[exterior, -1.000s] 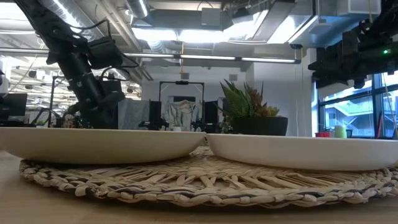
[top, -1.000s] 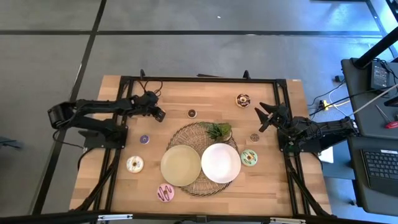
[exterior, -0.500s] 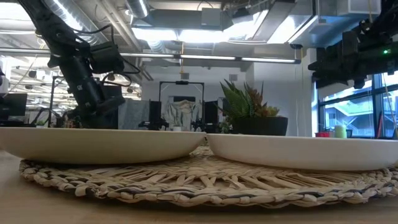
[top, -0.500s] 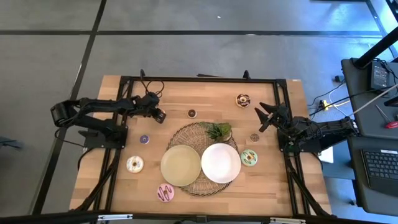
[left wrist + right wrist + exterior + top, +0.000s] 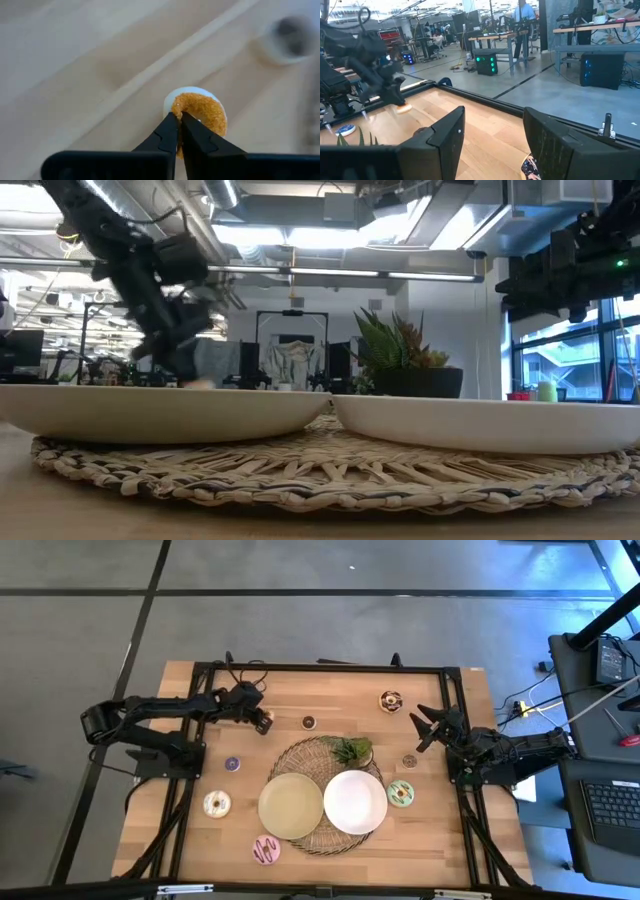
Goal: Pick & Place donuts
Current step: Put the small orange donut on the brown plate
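Observation:
An orange-iced donut (image 5: 202, 111) with a pale underside sits at the tips of my left gripper (image 5: 178, 119), which is shut on it at the table's far left (image 5: 262, 721). My right gripper (image 5: 424, 726) waits open at the table's right side, holding nothing (image 5: 492, 125). Other donuts lie flat on the wood: chocolate (image 5: 309, 722), brown (image 5: 390, 700), tan (image 5: 409, 761), mint green (image 5: 401, 793), purple (image 5: 232, 764), cream (image 5: 217, 804) and pink striped (image 5: 266, 849). My left gripper pinches the orange donut's rim (image 5: 176, 107) on the side nearest the fingers, between the two fingertips. The fingers come down at a slant from the table's left. The donut sits tilted at the tips; whether it is clear of the wood I cannot tell.
Two round plates, one yellowish (image 5: 291, 805) and one white (image 5: 355, 802), rest on a woven mat (image 5: 300, 752) at the table's middle. A green potted plant stands at the mat's far edge. A black frame (image 5: 330, 668) runs around the tabletop.
My left gripper has shut on the orange donut and moved a little toward the table's right edge. My right gripper has kept still and open.

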You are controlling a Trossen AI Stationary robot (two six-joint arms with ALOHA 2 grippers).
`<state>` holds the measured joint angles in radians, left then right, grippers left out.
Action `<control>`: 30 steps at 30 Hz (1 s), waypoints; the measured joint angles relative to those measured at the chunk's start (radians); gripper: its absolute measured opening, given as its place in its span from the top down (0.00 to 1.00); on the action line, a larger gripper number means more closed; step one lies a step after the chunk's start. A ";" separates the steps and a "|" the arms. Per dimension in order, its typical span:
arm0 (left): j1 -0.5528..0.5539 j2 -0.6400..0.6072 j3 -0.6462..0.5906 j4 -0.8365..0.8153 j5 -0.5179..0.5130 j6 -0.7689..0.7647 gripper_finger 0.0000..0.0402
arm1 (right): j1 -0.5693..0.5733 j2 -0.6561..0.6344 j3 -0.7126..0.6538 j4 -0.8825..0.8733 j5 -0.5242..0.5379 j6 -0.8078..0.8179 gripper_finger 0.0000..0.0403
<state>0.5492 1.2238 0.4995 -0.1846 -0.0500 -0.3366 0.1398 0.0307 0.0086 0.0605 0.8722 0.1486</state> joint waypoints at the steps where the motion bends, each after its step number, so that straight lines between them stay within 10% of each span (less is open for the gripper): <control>1: -0.010 -0.005 0.020 0.001 0.039 0.019 0.98 | 0.000 0.000 0.000 0.000 0.000 0.000 0.50; 7: -0.181 -0.008 0.105 0.003 0.207 0.089 0.96 | 0.000 0.000 0.000 0.000 0.000 0.000 0.50; 18: -0.596 0.014 0.111 0.020 0.044 -0.128 0.97 | 0.000 0.000 0.000 0.000 0.000 -0.002 0.50; 30: -0.805 0.195 0.113 0.270 -0.003 -0.185 0.98 | 0.000 0.000 0.000 0.000 0.000 -0.003 0.50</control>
<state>-0.2556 1.4192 0.6125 0.0858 -0.0527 -0.5213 0.1398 0.0307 0.0086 0.0608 0.8719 0.1451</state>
